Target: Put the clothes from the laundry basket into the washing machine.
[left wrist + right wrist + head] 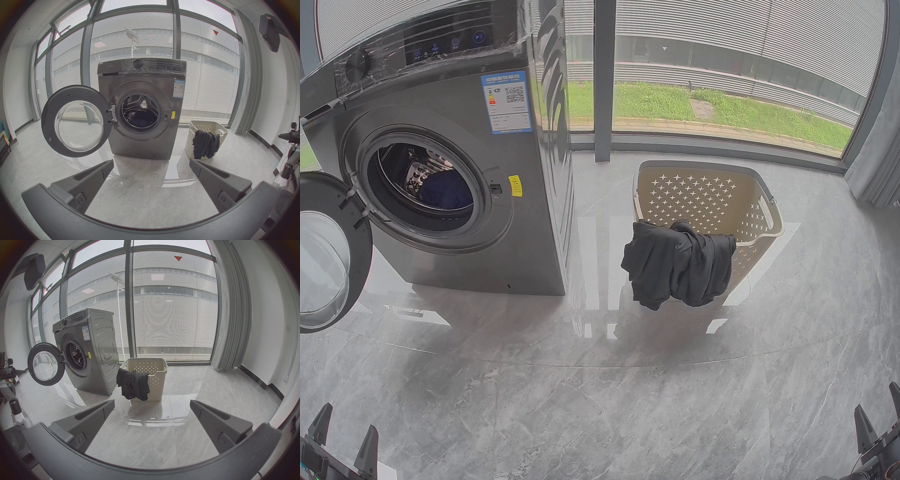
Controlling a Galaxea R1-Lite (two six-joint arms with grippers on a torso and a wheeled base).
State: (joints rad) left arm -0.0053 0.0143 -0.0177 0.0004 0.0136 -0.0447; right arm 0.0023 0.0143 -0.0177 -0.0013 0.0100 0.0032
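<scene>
Draping basket [690,200] rim: black garment [678,262]; washer drum [415,170] holds dark cloth [447,191].

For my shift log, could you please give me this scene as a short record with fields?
washing machine: stands to the left of the basket
door: swung wide open
dark cloth: lying inside the machine
laundry basket: stands to the right of the machine
dark garment: draped over the basket's near rim, hanging down outside
left hand: open, empty, well short of the machine
right hand: open, empty, well short of the basket
</scene>
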